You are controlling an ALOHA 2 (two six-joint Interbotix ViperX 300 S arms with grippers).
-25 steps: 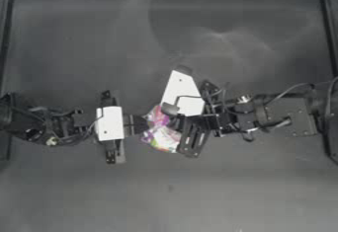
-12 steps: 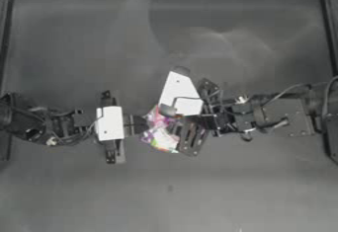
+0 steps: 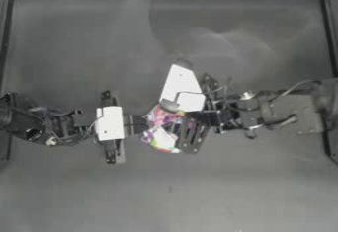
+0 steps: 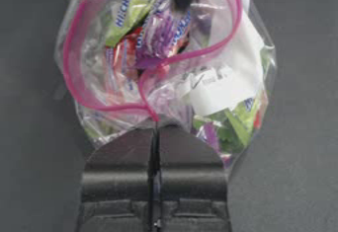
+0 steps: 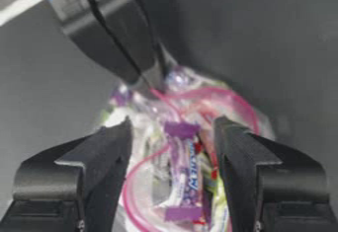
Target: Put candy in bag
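The bag [image 3: 160, 139] lies mid-table, a clear pouch of colourful sweets with a pink strip round its open mouth. My left gripper [image 3: 147, 126] comes from the left and is shut on the pink strip, as the left wrist view shows at the left gripper [image 4: 157, 127] and the bag [image 4: 218, 93]. My right gripper [image 3: 178, 133] reaches over the mouth from the right. In the right wrist view the right gripper [image 5: 173, 125] is open, and the purple-pink candy [image 5: 184, 172] lies between its fingers [image 5: 99, 162] inside the bag [image 5: 231, 102] mouth. The candy [image 4: 161, 36] also sits among the sweets.
The dark table [image 3: 165, 33] is bordered by a raised edge at the back and sides. The right arm's white wrist block [image 3: 182, 85] rises just behind the bag. The left arm's white block [image 3: 109, 123] sits left of it.
The right gripper has drawn back slightly from the bag's mouth. The left arm holds the bag's strip as before.
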